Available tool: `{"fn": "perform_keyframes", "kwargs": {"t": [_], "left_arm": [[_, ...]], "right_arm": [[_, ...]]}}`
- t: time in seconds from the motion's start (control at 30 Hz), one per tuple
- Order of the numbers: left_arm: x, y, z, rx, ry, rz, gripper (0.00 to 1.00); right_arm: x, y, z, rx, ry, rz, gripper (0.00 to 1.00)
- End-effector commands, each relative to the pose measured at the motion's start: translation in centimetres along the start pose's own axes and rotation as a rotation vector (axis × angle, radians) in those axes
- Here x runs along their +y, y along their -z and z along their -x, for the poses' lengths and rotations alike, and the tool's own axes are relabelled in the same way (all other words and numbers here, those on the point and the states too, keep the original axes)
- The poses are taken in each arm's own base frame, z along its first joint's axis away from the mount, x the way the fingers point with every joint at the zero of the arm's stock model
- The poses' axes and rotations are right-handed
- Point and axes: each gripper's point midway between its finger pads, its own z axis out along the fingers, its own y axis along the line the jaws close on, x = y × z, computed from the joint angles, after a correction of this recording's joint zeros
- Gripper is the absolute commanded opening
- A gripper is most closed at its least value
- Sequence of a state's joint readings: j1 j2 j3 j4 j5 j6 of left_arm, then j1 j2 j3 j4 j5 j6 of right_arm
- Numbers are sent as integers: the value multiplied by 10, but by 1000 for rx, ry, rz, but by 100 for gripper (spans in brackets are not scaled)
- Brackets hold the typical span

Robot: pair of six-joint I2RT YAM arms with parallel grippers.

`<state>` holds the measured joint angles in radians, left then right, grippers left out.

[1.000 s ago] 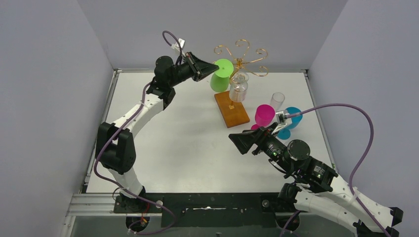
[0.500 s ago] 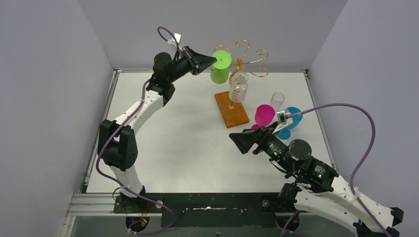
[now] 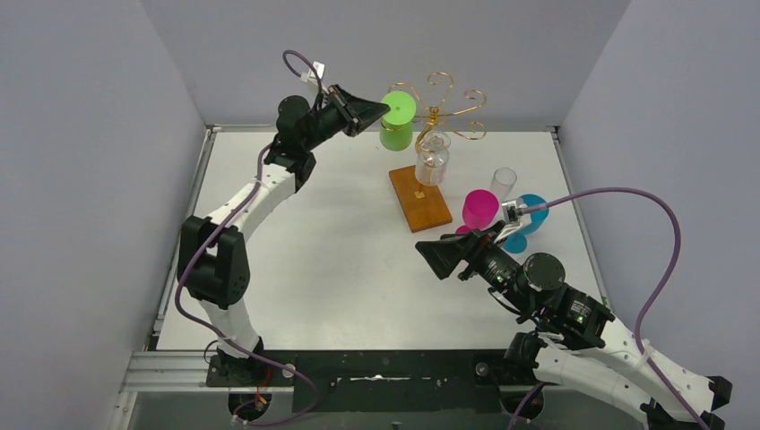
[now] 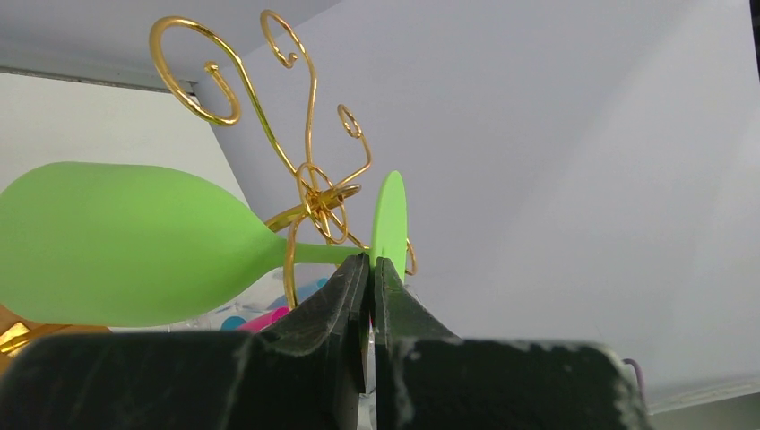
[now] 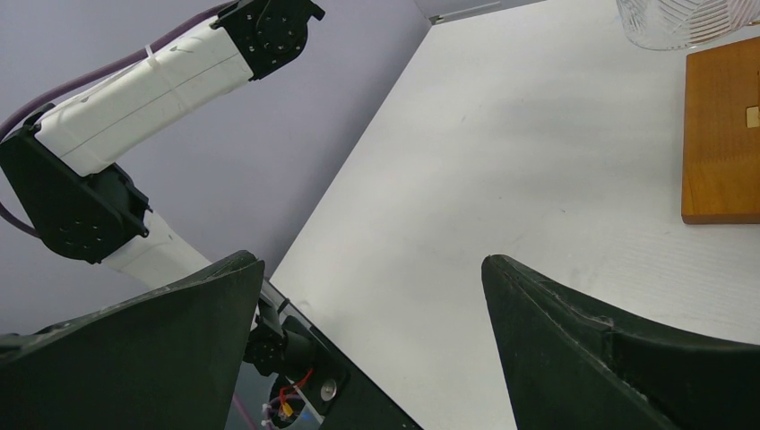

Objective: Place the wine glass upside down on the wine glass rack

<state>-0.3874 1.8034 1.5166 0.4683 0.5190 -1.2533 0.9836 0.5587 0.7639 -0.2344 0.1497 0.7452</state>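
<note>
At the far side, by the rack (image 4: 309, 193), the left gripper (image 4: 369, 269) pinches the green glass (image 4: 125, 246) by its foot. If the glass bumps the wire, it could slip out. The right gripper (image 5: 369, 262) is wide open and empty.

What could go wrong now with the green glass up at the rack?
The left gripper pinches the green wine glass only by the edge of its foot, so it may swing or slip. Its stem sits close to the wire curls of the wine glass rack; a snag could tip it. The clear glass alongside could get knocked.
</note>
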Motion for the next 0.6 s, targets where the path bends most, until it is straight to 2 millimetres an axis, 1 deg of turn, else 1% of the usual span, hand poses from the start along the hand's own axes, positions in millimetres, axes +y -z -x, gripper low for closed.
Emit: {"fn": "perform_keyframes", "kwargs": {"t": [0.0,0.37,0.57], "left_arm": [[-43,13,27,-97,-86,-98,0],[-43,28,26,-100,-82,-99,0],[-46,32,22,-84,-74,-115,0]], "right_arm": [[20,2,22,-53,-16,53,98],[18,0,19,-45,-16,42,98],[15,0,19,-46,-11,27,98]]}}
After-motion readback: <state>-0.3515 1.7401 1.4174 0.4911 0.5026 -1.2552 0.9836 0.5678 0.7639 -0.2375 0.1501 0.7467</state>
